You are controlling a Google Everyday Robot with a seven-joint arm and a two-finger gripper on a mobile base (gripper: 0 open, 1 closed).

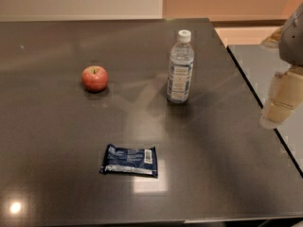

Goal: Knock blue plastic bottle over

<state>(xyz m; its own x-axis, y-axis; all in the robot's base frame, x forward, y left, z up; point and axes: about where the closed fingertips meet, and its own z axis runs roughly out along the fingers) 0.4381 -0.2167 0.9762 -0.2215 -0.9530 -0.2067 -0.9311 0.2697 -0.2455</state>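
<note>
The blue plastic bottle (180,68) stands upright on the dark table (57,141), right of centre. It is clear, with a white cap and a blue-and-white label. My gripper (280,104) hangs at the right edge of the view, beyond the table's right edge. It is well to the right of the bottle and a little nearer the camera, not touching it.
A red apple (95,78) sits to the left of the bottle. A flat dark blue snack wrapper (129,160) lies near the front middle. The table's right edge (258,100) runs between bottle and gripper. A second grey surface (265,65) lies further right.
</note>
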